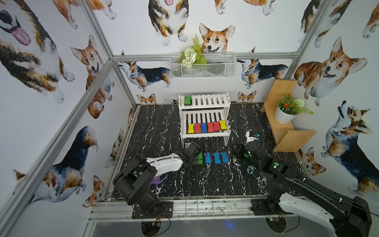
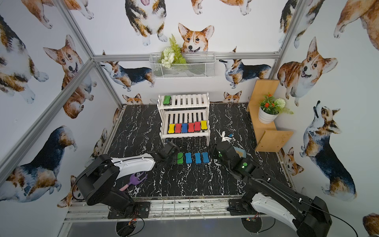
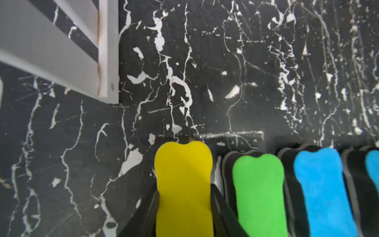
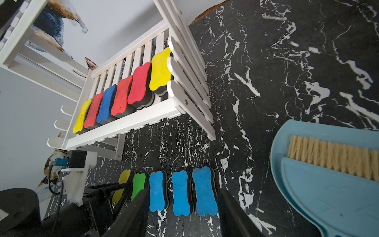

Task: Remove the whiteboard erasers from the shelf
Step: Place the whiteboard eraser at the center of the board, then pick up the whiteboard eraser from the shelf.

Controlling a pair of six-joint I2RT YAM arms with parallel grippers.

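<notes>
The white shelf (image 1: 205, 135) (image 2: 184, 134) stands at the back. Several whiteboard erasers (image 1: 205, 127) (image 4: 121, 96) line its lower tier, and a green one (image 1: 187, 100) (image 2: 166, 100) lies on the upper tier. On the table in front lie a green eraser (image 1: 200, 158) (image 3: 259, 190) and three blue ones (image 1: 216, 158) (image 4: 180, 195). At the left end of that row my left gripper (image 3: 184, 188) (image 1: 192, 160) is shut on a yellow eraser (image 3: 182, 160) (image 4: 122, 184) that rests on the table. My right gripper (image 4: 184, 215) (image 1: 240, 150) hangs open over the blue erasers, holding nothing.
A light-blue dustpan with brush (image 4: 328, 195) (image 2: 240, 152) lies right of the row. A purple tool (image 1: 158, 179) lies under the left arm. A wooden stand (image 1: 287, 133) with a potted plant (image 1: 286, 110) sits at the right. A wire basket (image 1: 203, 65) hangs on the back wall.
</notes>
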